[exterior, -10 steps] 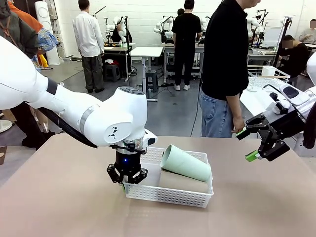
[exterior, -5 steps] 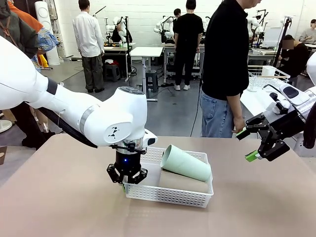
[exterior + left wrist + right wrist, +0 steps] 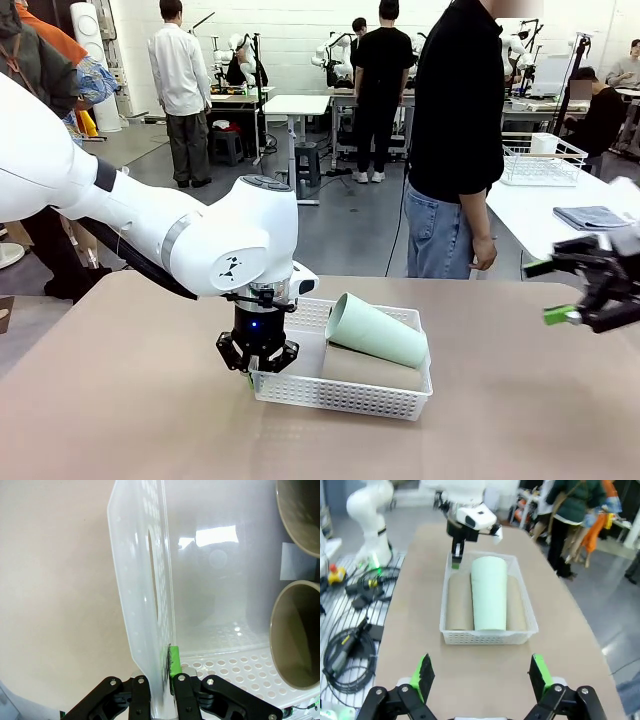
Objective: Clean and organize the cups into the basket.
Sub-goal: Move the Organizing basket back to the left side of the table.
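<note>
The white lattice basket (image 3: pixel 345 392) stands mid-table. A pale mint cup (image 3: pixel 377 330) lies tilted on top of two beige-brown cups (image 3: pixel 459 602) resting side by side inside it. Those beige cups' open mouths (image 3: pixel 296 645) face my left wrist camera. My left gripper (image 3: pixel 254 372) reaches straight down and is shut on the basket's left end wall (image 3: pixel 145 585), with one green pad (image 3: pixel 173 661) pressed on its inner face. My right gripper (image 3: pixel 552 291) hovers open and holding nothing above the table's right edge, far from the basket (image 3: pixel 490 630); its green fingertips (image 3: pixel 424 674) spread wide.
A person in a black shirt stands at the far edge, one hand (image 3: pixel 487 252) hanging by the hip. A side table at right carries a white wire rack (image 3: pixel 540 160) and a folded grey cloth (image 3: pixel 590 217). Cables (image 3: pixel 350 630) lie on the floor beside the table.
My right gripper has swung away to the right, from near the person's hand toward the picture's edge, still open. The left gripper, basket and cups have not moved.
</note>
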Available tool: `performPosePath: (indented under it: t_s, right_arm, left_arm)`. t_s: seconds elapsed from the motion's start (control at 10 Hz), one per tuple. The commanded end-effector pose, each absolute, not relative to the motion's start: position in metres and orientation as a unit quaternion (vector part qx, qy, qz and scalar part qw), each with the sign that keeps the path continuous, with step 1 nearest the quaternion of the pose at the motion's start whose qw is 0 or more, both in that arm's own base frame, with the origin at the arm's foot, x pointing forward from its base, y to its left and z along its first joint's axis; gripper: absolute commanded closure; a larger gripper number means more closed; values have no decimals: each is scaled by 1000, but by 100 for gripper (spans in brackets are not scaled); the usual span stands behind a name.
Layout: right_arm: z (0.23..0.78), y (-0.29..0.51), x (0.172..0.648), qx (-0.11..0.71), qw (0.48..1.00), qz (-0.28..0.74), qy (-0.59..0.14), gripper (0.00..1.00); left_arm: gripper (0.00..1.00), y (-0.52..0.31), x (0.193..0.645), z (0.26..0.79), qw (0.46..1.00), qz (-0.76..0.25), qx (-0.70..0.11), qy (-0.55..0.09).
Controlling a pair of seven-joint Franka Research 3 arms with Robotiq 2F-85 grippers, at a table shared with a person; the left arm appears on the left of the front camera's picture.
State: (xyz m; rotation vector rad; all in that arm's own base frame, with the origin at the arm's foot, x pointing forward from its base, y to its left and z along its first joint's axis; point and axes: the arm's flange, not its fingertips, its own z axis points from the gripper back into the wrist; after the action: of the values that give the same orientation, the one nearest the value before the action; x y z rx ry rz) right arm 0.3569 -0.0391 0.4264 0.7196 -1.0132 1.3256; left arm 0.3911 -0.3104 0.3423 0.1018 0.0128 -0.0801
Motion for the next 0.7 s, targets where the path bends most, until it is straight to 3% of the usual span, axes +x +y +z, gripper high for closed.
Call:
performPosePath:
  t_s: [0.0, 0.1, 0.3, 0.4, 0.5, 0.6]
  right_arm:
    - [386, -79, 350, 360, 671, 474, -442, 0]
    - [378, -98, 335, 388, 705, 425, -414, 0]
    - [368, -130, 305, 422, 713, 382, -410, 0]
    - [369, -134, 298, 366, 743, 388, -404, 0]
    - [360, -134, 324, 404, 710, 400, -415, 0]
    - [360, -134, 324, 404, 710, 400, -415, 0]
  left_arm:
    - [100, -310, 389, 341, 998, -39, 56, 9]
    - [100, -310, 389, 341, 998, -39, 56, 9]
    - [100, -310, 389, 341, 998, -39, 56, 9]
    - [100, -310, 389, 341, 998, -39, 56, 9]
    - [100, -310, 389, 341, 998, -39, 56, 9]
    - [100, -310, 389, 341, 998, -39, 56, 9]
